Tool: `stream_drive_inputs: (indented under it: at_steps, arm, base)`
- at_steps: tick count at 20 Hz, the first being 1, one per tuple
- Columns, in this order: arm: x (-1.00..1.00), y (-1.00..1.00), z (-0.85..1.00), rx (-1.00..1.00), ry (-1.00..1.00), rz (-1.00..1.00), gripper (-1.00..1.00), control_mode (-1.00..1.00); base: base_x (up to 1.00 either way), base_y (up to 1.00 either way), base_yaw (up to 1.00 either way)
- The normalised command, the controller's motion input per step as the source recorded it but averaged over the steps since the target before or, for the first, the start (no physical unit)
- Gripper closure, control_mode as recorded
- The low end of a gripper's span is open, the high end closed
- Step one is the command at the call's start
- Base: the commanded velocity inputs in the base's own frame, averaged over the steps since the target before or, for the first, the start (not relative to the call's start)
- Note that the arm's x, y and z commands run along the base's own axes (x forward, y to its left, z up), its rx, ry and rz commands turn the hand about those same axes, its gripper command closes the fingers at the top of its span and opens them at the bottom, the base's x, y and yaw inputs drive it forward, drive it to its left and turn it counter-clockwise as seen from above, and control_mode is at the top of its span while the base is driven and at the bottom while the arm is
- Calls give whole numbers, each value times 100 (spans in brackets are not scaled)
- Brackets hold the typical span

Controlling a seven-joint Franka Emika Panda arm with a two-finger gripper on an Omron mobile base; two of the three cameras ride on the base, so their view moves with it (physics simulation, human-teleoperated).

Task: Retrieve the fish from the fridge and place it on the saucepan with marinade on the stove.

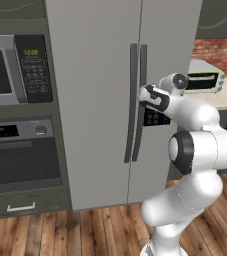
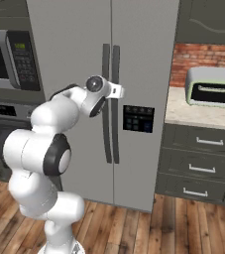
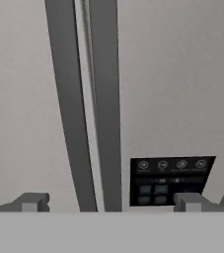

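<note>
— Where is the fridge point(image 1: 105, 90) relative to the jaws?

— Straight ahead of the gripper point(image 3: 108, 201), both doors closed. The jaws are spread wide, holding nothing, and the two dark handles point(image 3: 89, 108) run up between the fingertips point(image 3: 32, 201) — near, not touched.

— Anything beside it?

— A toaster oven point(image 2: 214, 88) on the worktop point(image 2: 193, 113) to the right — a microwave point(image 1: 15, 67) to the left.

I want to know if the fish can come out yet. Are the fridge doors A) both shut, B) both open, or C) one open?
A: both doors of the fridge sit flush, their dark handles side by side, with the open gripper in front of them.
</note>
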Motion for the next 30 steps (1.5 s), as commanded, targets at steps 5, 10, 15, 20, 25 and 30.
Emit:
stream_drive_inputs:
  at_steps: [5, 10, 15, 20, 25, 30]
  arm:
    - [61, -1, -21, 0, 0, 0, -100, -100]
    - [63, -7, -17, 0, 0, 0, -100, -100]
    - [59, -10, -24, 0, 0, 0, -100, -100]
    - [55, -4, -32, 0, 0, 0, -100, -100]
    - [55, 0, -30, 0, 0, 0, -100, -100]
    - [60, 0, -26, 0, 0, 0, -100, -100]
  base:
    - [0, 0, 0]
    - [0, 0, 0]
    - [0, 0, 0]
    - [0, 0, 0]
    - [0, 0, 0]
    - [0, 0, 0]
